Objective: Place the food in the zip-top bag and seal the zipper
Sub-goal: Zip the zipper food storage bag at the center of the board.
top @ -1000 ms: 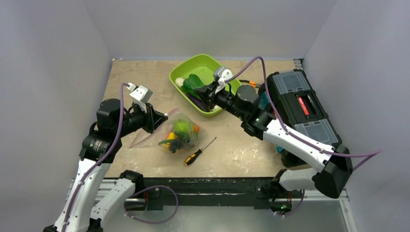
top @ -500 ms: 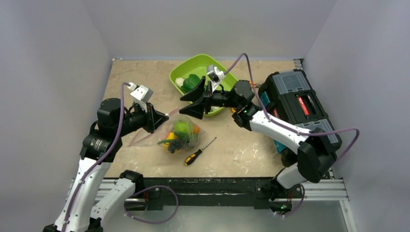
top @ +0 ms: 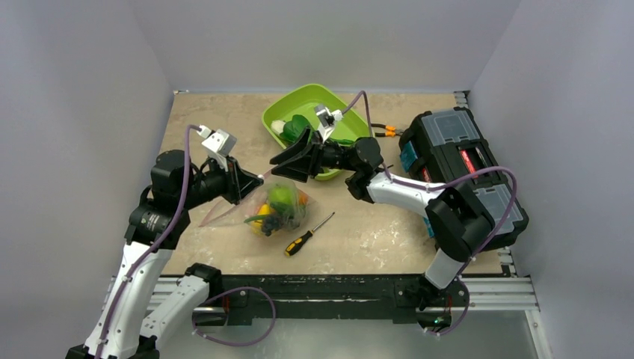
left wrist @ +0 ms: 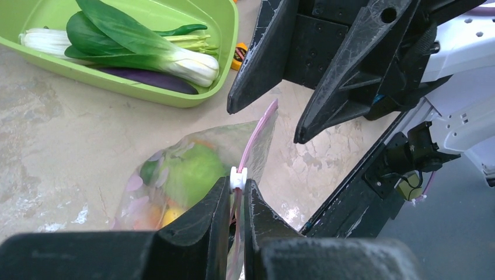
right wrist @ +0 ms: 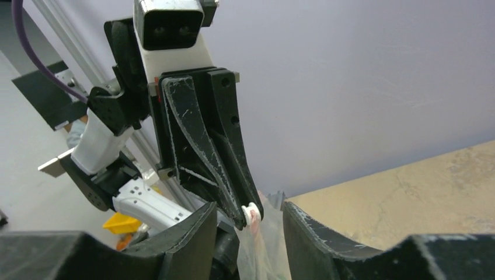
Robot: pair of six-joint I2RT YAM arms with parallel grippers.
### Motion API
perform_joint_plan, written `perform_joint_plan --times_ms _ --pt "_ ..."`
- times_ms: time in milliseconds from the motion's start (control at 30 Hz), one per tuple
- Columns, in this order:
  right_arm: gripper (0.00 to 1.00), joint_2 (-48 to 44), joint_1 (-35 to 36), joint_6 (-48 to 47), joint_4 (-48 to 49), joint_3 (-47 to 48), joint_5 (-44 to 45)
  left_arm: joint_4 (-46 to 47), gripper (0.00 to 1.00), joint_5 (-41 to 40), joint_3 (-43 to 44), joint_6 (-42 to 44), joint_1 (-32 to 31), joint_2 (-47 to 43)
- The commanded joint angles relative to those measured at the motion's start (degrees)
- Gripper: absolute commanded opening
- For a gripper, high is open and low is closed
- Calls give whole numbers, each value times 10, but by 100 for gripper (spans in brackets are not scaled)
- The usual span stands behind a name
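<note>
The left gripper (top: 254, 180), left of centre, is pressed together on the zipper (left wrist: 254, 135) just behind its white slider (left wrist: 236, 178). The zip-top bag (top: 290, 218) holding the food (top: 280, 199) lies at centre. The strip's long axis points up-right toward the spread right gripper (top: 278, 167), just beyond its free end.

Clear bag (top: 273, 206), pink zipper (left wrist: 252, 137), white slider (left wrist: 236, 178), green apple (left wrist: 190, 172) showing through. The tray (top: 314, 97) is lime green, the screwdriver (top: 303, 239) black and yellow, the table (top: 374, 224) mottled beige.
</note>
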Motion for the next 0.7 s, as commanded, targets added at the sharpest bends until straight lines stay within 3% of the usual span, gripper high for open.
perform_joint_plan --times_ms 0,133,333,433,500,667 --pt "43 9 10 36 69 -1 33 40 0 15 8 -14 3 -1" --pt "35 25 19 31 64 10 37 38 0 14 9 -13 3 -1" --pt "35 35 27 28 74 8 43 36 0 12 4 -12 3 -7" --pt "22 38 29 23 73 9 47 35 0 14 4 -12 3 -8" --pt "2 39 30 20 73 10 52 37 0 13 2 -12 3 -10" --pt "0 8 32 -33 35 -29 145 28 0 9 8 -12 3 -9"
